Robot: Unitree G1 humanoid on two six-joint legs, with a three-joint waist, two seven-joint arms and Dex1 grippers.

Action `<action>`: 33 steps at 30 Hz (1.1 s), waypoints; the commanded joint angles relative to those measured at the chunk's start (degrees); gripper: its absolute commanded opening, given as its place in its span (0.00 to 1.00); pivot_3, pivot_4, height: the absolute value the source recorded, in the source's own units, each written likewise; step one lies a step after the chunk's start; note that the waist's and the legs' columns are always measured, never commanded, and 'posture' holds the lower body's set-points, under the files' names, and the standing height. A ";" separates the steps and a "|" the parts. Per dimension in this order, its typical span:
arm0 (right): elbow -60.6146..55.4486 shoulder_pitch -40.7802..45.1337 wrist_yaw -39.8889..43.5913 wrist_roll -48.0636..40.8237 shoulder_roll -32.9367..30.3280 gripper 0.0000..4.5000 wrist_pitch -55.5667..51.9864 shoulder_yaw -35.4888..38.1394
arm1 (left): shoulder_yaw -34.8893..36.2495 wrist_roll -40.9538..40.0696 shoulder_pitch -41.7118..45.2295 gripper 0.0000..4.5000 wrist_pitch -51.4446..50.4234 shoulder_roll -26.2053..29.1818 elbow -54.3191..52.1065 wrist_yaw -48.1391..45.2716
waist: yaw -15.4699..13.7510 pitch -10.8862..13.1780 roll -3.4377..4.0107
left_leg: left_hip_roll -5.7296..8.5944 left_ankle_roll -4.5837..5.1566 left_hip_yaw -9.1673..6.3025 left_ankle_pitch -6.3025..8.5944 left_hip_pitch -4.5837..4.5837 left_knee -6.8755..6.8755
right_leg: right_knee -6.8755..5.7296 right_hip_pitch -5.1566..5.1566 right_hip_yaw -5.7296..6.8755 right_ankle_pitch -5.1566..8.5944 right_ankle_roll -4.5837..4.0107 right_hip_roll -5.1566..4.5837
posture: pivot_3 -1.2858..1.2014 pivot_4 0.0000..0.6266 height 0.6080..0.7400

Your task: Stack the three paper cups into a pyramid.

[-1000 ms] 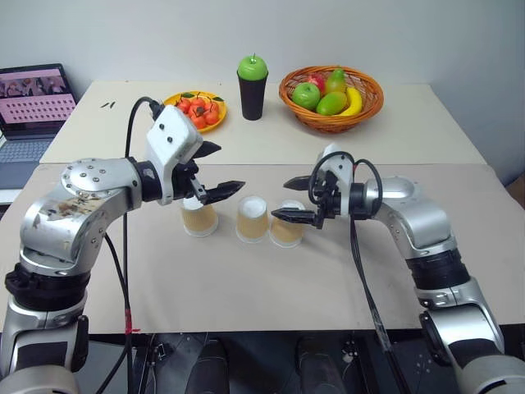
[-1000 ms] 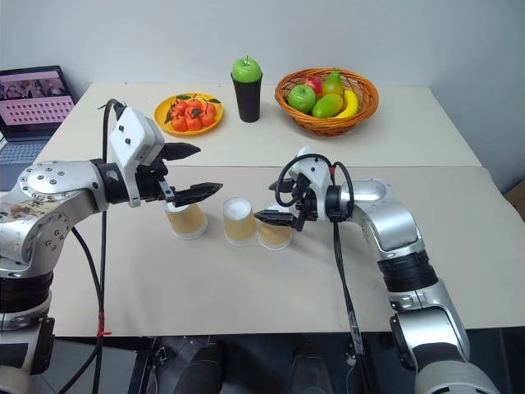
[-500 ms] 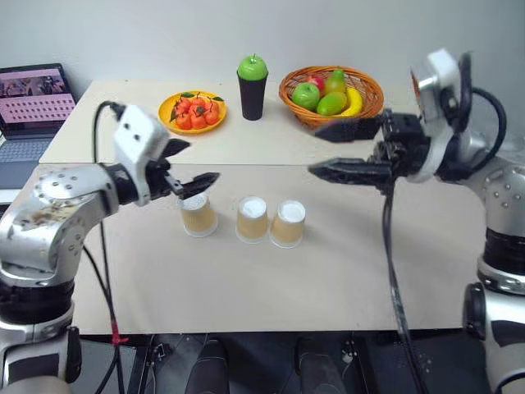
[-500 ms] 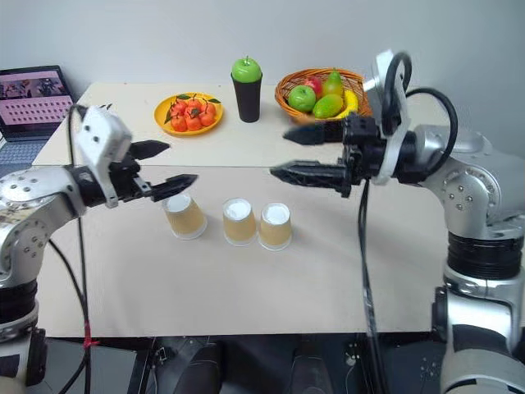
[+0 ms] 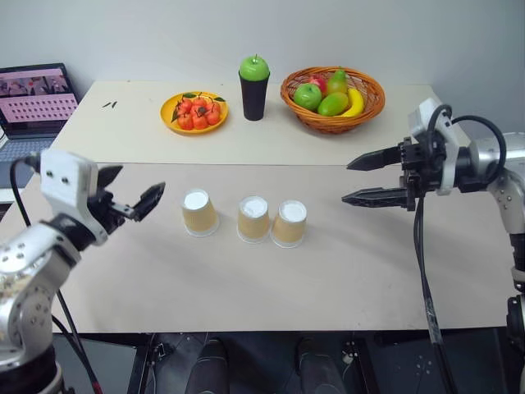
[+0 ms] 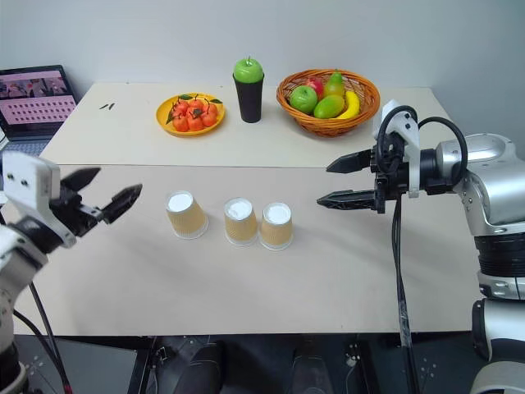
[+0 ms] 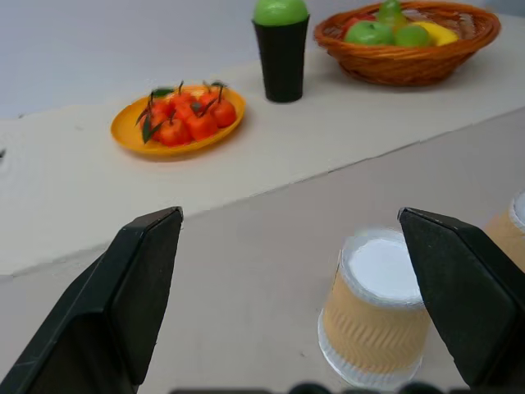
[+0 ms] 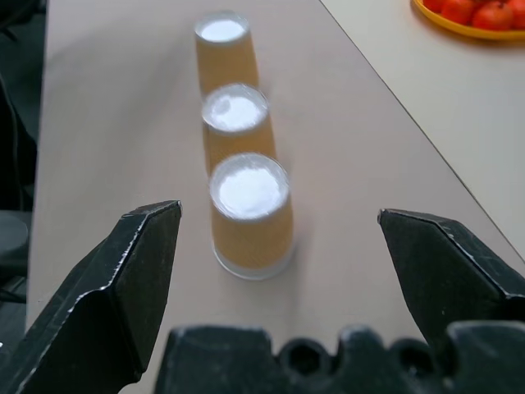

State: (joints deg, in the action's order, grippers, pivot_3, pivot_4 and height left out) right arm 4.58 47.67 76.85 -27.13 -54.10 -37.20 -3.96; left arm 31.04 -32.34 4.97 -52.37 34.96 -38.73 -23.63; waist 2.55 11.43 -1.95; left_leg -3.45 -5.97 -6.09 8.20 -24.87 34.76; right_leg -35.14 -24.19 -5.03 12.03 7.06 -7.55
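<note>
Three paper cups [image 5: 246, 218] stand upside down in a row before the black cup [image 5: 253, 77], unstacked, flanked by released, empty left gripper [image 5: 131, 194] and right gripper [image 5: 365, 178].

three paper cups stand upside down in a line on the table [image 8: 123, 98]: the nearest cup [image 8: 249, 215], the middle cup [image 8: 235, 123] just behind it, the far cup [image 8: 223, 48] beyond. the right tool [image 8: 283, 271] has its fingers [image 8: 123, 287] spread wide, empty. an orange plate [image 8: 472, 20] sits at the corner.
</note>
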 commanded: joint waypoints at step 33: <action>-13.19 -2.82 -6.46 -1.82 -5.99 1.00 -9.50 8.36 | -22.14 15.59 4.70 1.00 38.53 -13.97 27.33 -1.62 | -0.31 -0.06 0.01 | 0.01 -0.10 0.05 -0.06 0.04 0.09 | 0.06 0.08 -0.05 -0.06 0.15 0.00 | 0.52 0.24 0.98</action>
State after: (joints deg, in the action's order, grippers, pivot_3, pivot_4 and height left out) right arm -6.25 43.61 71.65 -27.63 -59.02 -45.32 1.93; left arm 9.20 -17.23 8.46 -16.23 21.01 -11.50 -24.66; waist 2.23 11.36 -1.94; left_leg -3.44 -6.07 -6.04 8.14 -24.84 34.85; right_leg -35.08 -24.13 -5.08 11.97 7.22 -7.55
